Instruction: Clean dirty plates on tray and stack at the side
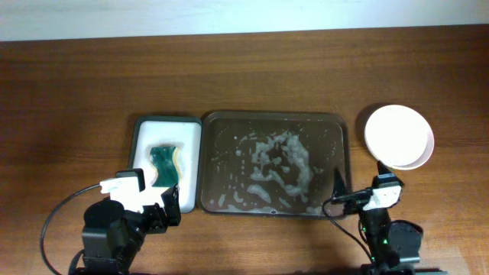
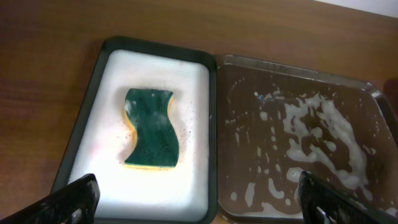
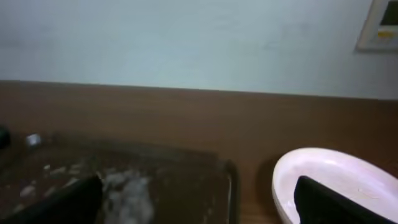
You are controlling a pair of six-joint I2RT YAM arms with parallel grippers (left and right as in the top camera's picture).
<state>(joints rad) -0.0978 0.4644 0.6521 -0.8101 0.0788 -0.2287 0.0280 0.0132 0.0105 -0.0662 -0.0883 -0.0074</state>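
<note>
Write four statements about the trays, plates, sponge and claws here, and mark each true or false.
1. The sponge lies in the small white tray. True.
2. The plates sit on the dark tray. False: the dark tray holds only foam, and the plates sit on the table to its right.
3. The left claw and the right claw are both open and empty. True.
4. The sponge lies yellow side up. False: its green side faces up.
</note>
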